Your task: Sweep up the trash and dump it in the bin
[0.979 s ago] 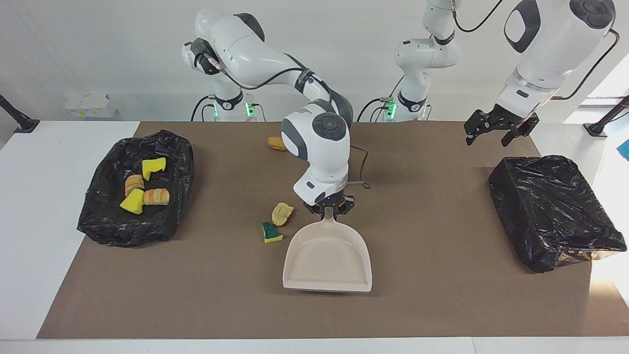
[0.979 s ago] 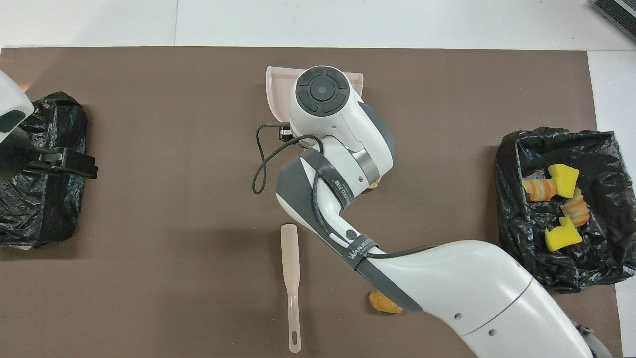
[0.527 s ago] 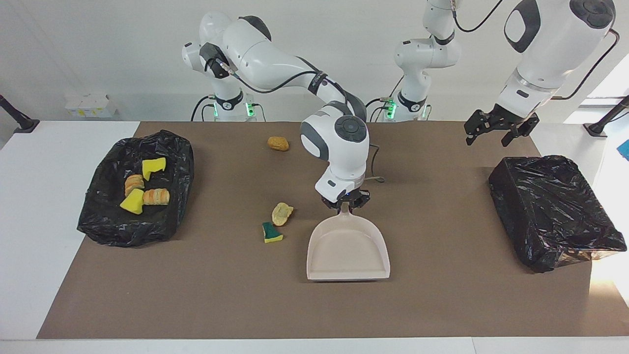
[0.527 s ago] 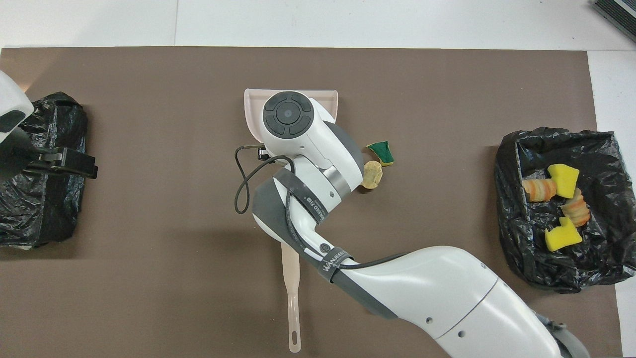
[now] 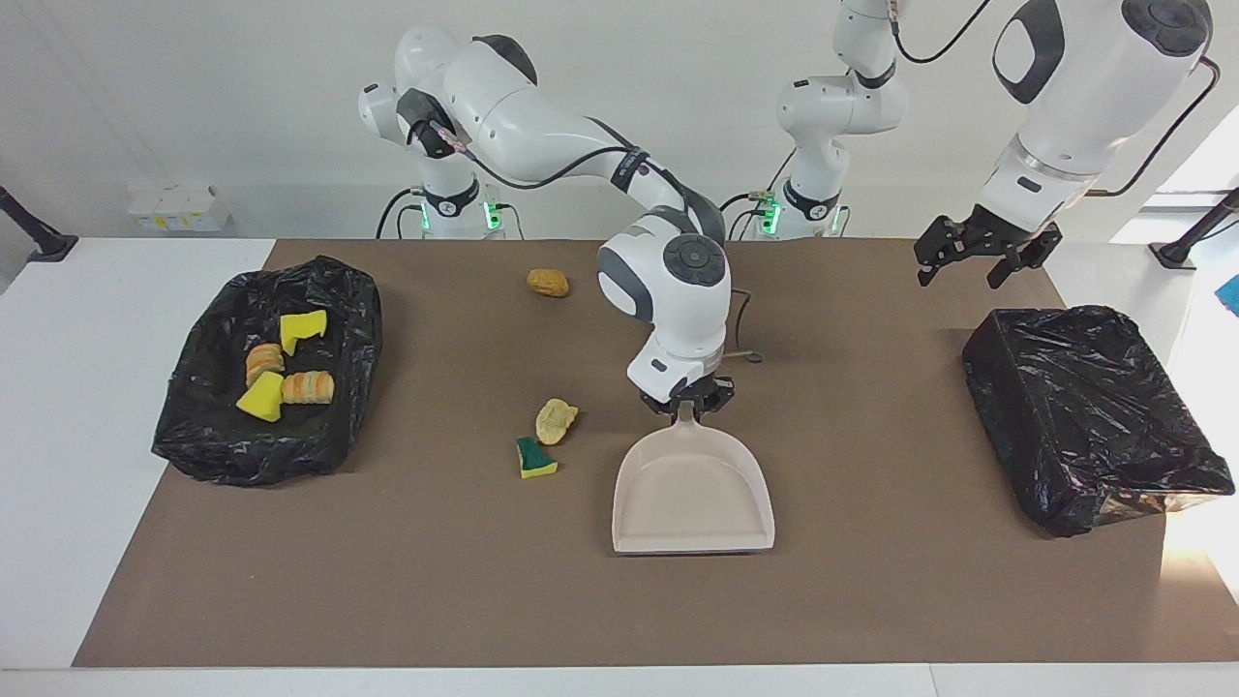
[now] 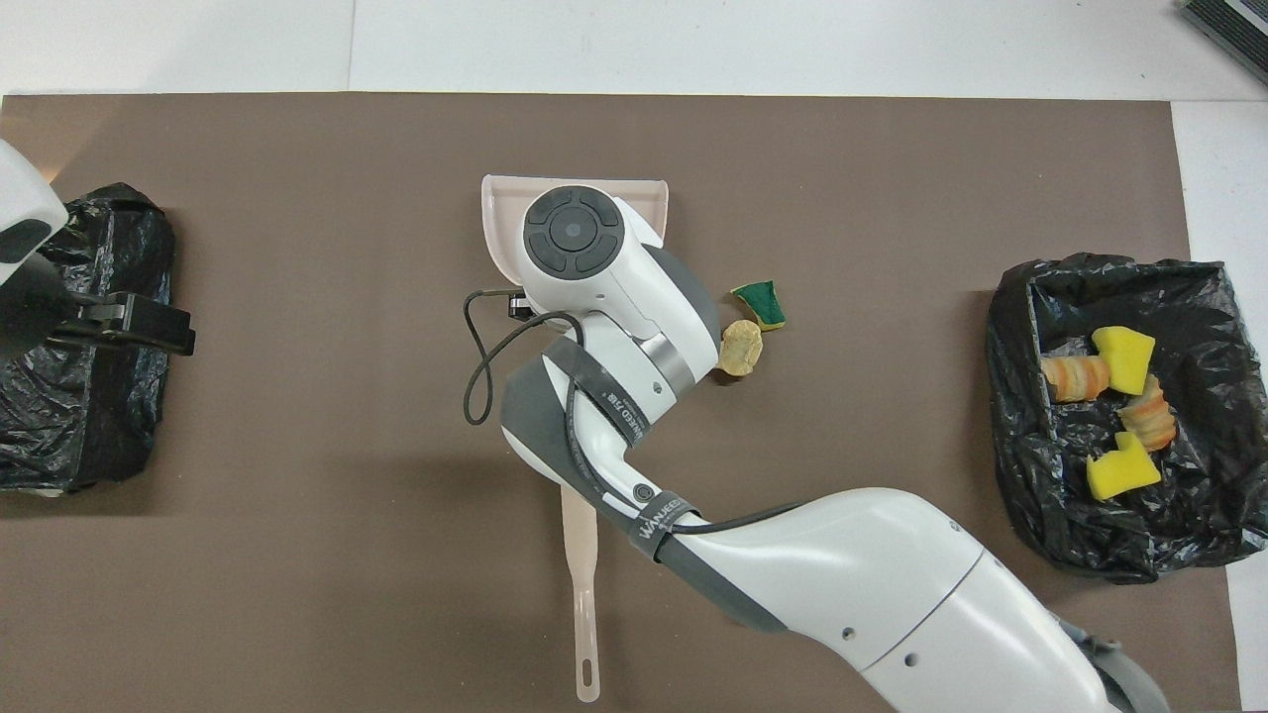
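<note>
place: robotics lab | evidence: two Franka arms (image 5: pixel 542 126), bare white wall (image 5: pixel 194 97), brown-matted table (image 5: pixel 871 600)

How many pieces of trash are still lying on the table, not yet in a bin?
3. A green-topped sponge and a bread chunk lie touching beside the dustpan; another bread chunk lies nearer the robots. The right arm may hide more.

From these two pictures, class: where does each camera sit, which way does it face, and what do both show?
Facing view: high across the table, looking at the robots; both arms and bases show, right hand shut on the dustpan, left hand open over a bin.
Overhead view: above the robots' end, looking steeply down; the right arm shows.
Shared: dustpan, green-topped sponge.
</note>
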Tool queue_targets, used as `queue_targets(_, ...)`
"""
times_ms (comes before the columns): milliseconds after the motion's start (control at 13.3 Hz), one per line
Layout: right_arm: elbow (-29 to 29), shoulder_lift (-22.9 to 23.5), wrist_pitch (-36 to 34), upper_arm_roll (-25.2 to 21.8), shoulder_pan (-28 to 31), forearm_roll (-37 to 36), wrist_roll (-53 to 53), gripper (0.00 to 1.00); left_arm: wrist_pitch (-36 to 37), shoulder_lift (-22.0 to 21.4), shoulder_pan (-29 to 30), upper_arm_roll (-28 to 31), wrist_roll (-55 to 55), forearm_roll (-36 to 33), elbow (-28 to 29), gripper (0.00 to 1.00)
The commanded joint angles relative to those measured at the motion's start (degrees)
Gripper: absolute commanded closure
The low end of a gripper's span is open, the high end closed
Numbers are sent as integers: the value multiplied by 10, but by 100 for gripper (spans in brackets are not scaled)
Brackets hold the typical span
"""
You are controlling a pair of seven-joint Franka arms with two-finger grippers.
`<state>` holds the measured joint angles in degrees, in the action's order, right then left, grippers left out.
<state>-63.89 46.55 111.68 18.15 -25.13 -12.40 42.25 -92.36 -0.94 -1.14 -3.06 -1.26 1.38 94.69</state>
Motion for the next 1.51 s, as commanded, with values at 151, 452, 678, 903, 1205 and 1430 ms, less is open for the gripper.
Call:
queue_targets(151, -4, 1, 8, 1, -1, 11, 17, 69, -27, -13, -17, 2, 13, -8, 15, 0)
queue_targets(452, -5, -12, 11, 0, 10, 2, -31, 36, -50, -4, -20, -6, 31, -5, 14, 0)
queue_targets(678, -11, -42, 6, 6, 34, 12, -25, 20, -94, 19, -46, -14, 33, -1, 9, 0)
queue_targets(903, -14, -84, -16, 11, 47, 32, -31, 0, -149, 45, -61, -16, 33, -1, 7, 0)
queue_targets(1205, -57, -182, -76, 14, 87, 77, -53, 0, -153, 152, -115, -16, 41, -6, -65, 0)
queue_targets(1430, -168, -301, -164, 15, 67, 78, -49, 0, -187, 229, -151, -16, 121, -5, -102, 0)
